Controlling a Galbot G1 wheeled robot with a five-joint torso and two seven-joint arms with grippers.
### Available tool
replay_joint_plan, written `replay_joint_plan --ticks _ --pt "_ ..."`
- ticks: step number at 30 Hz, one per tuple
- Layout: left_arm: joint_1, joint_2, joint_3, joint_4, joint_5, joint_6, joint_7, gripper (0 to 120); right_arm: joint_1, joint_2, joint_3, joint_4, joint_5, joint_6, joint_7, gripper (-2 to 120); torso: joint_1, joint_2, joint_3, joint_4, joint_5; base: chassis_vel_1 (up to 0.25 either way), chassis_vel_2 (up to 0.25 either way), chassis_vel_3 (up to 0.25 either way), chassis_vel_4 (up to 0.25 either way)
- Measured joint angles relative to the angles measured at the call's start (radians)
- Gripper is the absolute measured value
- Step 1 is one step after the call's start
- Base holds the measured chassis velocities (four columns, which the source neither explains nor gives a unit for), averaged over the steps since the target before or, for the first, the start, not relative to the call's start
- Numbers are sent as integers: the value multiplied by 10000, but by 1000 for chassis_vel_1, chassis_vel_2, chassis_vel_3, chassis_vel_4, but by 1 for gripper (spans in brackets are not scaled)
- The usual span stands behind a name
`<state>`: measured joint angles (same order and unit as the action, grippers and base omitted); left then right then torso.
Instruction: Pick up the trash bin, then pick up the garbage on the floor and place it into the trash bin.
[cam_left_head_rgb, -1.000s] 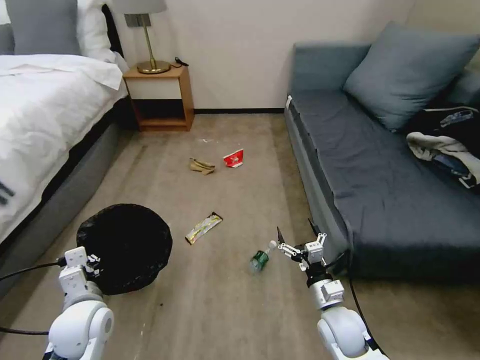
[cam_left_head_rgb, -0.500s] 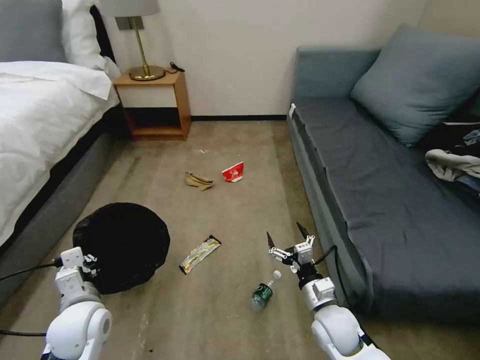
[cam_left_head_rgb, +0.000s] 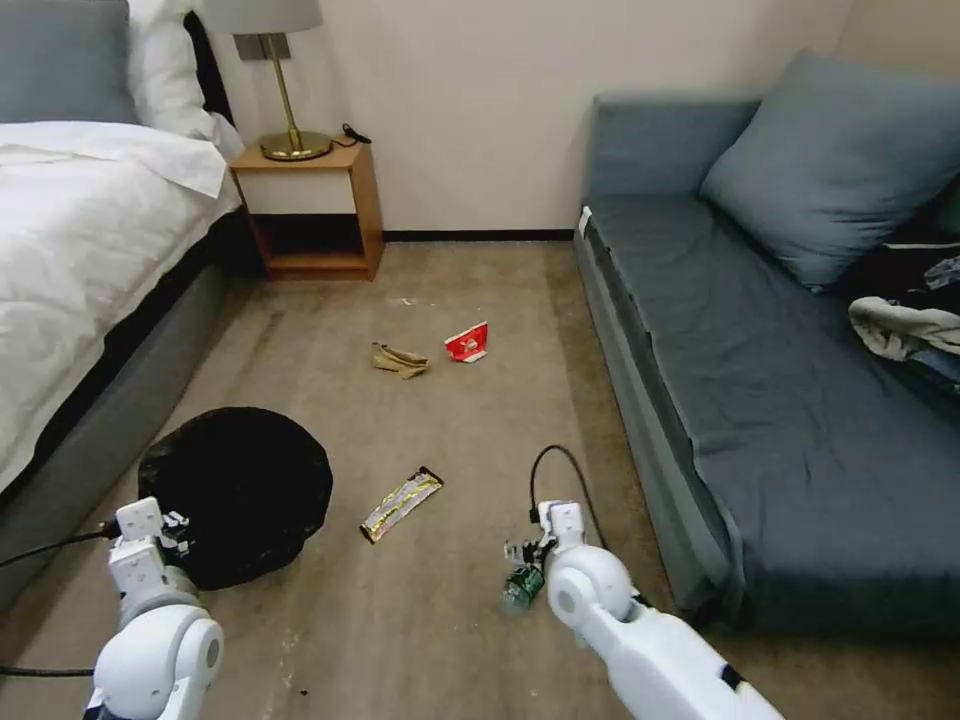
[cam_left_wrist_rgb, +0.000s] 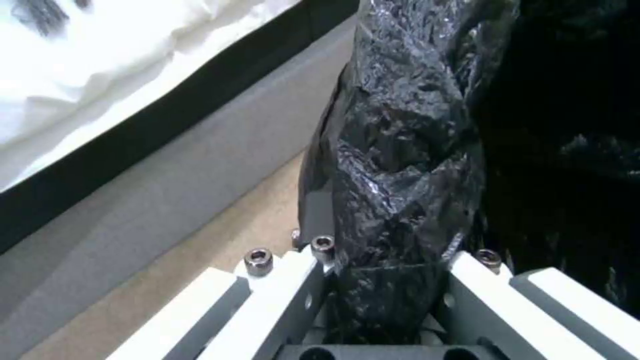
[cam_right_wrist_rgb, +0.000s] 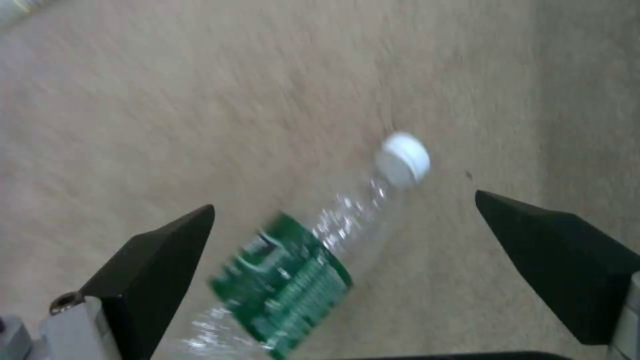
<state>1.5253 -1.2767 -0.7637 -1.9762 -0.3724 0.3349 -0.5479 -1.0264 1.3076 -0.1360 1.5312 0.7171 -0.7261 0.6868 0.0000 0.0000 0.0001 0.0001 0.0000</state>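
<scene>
The trash bin (cam_left_head_rgb: 235, 490), lined with a black bag, sits low at my left beside the bed. My left gripper (cam_left_head_rgb: 172, 527) is shut on its near rim; the left wrist view shows the crinkled black liner (cam_left_wrist_rgb: 400, 190) clamped between the white fingers (cam_left_wrist_rgb: 293, 290). A clear bottle (cam_left_head_rgb: 522, 587) with a green label lies on the floor under my right gripper (cam_left_head_rgb: 524, 556), which points down at it. In the right wrist view the bottle (cam_right_wrist_rgb: 300, 275) with its white cap (cam_right_wrist_rgb: 403, 159) lies between the wide-open black fingertips (cam_right_wrist_rgb: 160, 255), untouched. Other garbage: snack wrapper (cam_left_head_rgb: 402, 504), tan paper wad (cam_left_head_rgb: 398, 360), red-and-white packet (cam_left_head_rgb: 468, 343).
A bed (cam_left_head_rgb: 90, 230) runs along the left, with a wooden nightstand (cam_left_head_rgb: 310, 205) and brass lamp (cam_left_head_rgb: 290, 140) at the far wall. A grey-blue sofa (cam_left_head_rgb: 760, 380) lines the right, holding a cushion (cam_left_head_rgb: 840, 160) and a clothes pile (cam_left_head_rgb: 915, 310). Open carpet lies between them.
My right arm has swung forward and tipped down, bringing its open gripper over the bottle. The left gripper still holds the bin rim. The view shifted earlier as the camera moved.
</scene>
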Motion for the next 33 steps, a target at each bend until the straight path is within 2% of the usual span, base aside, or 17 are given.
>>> replay_joint_plan --ticks 10,14,16,18,20,25,27,28,31,32,33 --pt "-20 -44 153 -63 12 28 1 2 -299 856 583 -1263 -1068 -67 -649 98 0 0 0 -1 0 0 0 0 0" --pt "-29 -48 177 -39 18 17 2 2 -434 913 638 -1349 -1255 -29 -745 88 0 0 0 -2 -2 0 0 0 0" --pt "-29 -48 179 -31 21 10 3 2 -491 919 639 -1362 -1316 -9 -802 78 0 0 0 -2 0 0 0 0 0" --pt "-29 -48 179 -29 22 8 3 2 -510 919 640 -1363 -1341 0 -825 76 0 0 0 -3 0 0 0 0 0" --pt "-22 -35 179 -14 23 -13 3 2 -577 907 652 -1362 -1467 105 -952 62 0 0 -1 -2 -1 0 0 0 0" --pt "20 -26 174 -6 32 -61 3 2 -671 842 667 -1362 -1813 406 -1315 45 1 0 -1 -2 0 0 0 0 0" --pt "37 -70 195 -6 40 -66 2 2 -699 761 643 -1352 -2033 693 -1581 36 0 0 0 -1 0 0 0 0 0" --pt "37 -70 195 -6 40 -66 2 2 -699 761 643 -1352 -2033 693 -1581 36 0 0 0 -1 0 0 0 0 0" --pt "92 -156 281 -17 106 -68 36 2 -780 374 356 -541 -2297 2481 -2163 25 0 0 -1 -3 1 0 0 0 0" --pt "92 -156 281 -17 106 -68 36 2 -780 374 356 -541 -2297 2481 -2163 25 0 0 -1 -3 1 0 0 0 0" --pt "101 -190 303 -22 165 -68 59 2 -799 210 254 12 -2277 2964 -2413 22 0 0 0 -2 1 0 0 0 0"
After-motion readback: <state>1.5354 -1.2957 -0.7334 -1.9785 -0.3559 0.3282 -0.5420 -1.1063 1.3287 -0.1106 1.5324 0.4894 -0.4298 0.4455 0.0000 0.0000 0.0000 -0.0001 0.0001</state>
